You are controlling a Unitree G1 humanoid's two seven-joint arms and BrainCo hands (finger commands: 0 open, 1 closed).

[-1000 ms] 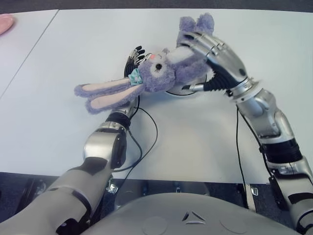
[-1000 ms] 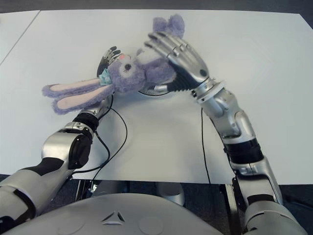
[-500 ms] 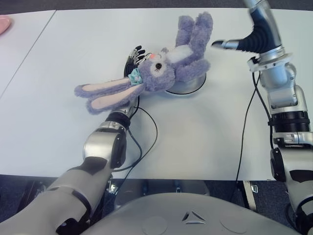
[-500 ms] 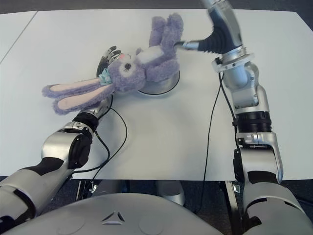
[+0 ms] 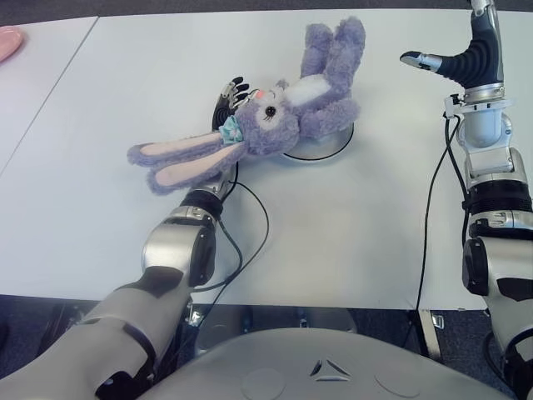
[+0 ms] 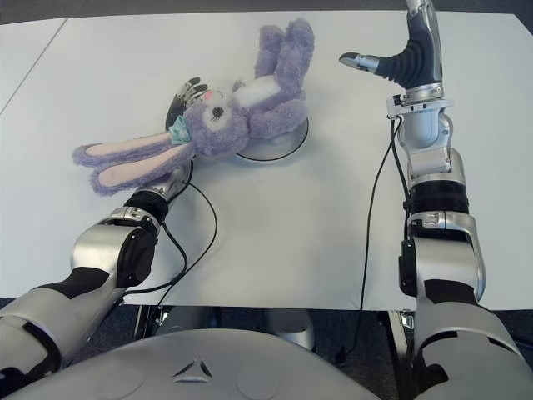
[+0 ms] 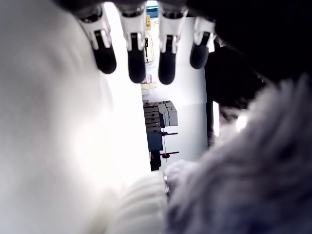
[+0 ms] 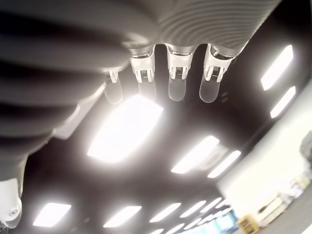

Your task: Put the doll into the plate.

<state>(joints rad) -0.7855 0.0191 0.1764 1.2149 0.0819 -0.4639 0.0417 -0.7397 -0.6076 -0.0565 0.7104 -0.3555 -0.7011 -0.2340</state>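
Purple plush, the doll lies across the silver plate on the white worktop, its long ears trailing off the plate toward the robot's left. The left hand sits under the doll's head, fingers extended, gripping nothing. The right hand is raised well to the plate's right, released and empty.

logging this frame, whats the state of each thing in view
doll: lying with its body over the plate, ears on the table
plate: on the table, mostly covered
left hand: open, under the doll's head
right hand: open, raised right of the doll, holding nothing
table: bearing plate and doll
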